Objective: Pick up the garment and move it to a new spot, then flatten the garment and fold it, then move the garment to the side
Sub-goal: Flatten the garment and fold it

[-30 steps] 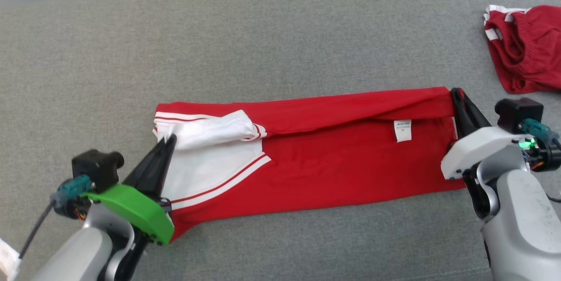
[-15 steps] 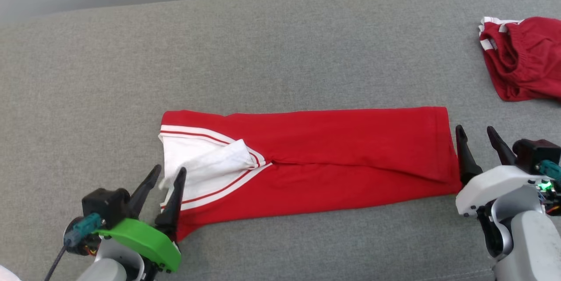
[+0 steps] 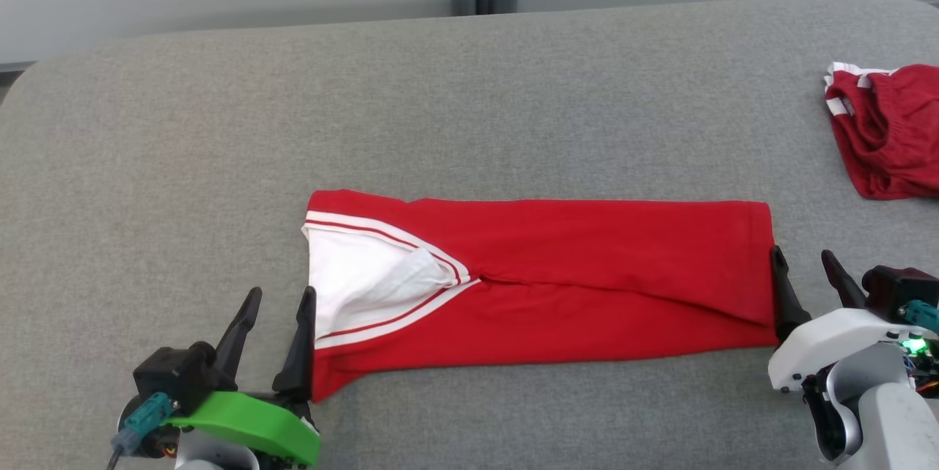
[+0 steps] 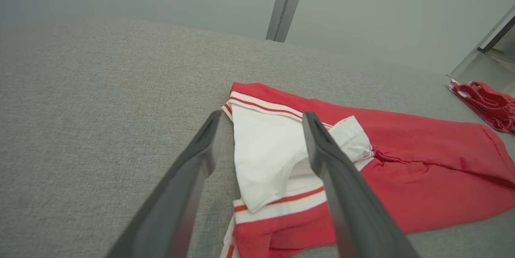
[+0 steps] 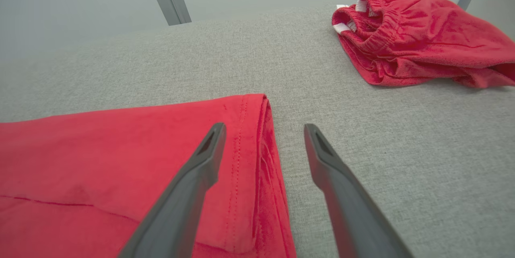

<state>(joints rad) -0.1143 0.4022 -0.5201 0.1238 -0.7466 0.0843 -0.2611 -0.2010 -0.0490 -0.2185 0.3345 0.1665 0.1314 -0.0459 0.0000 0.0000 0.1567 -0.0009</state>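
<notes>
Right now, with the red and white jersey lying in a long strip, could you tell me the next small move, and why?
Probably close the right pincer on the hem of the red and white jersey, to pull it away from the collar. It lies as a flat, long strip, with that pincer and the left pincer open at its ends.

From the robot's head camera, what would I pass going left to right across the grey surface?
left gripper, open → folded red and white garment → right gripper, open → crumpled red garment at the far right
</notes>
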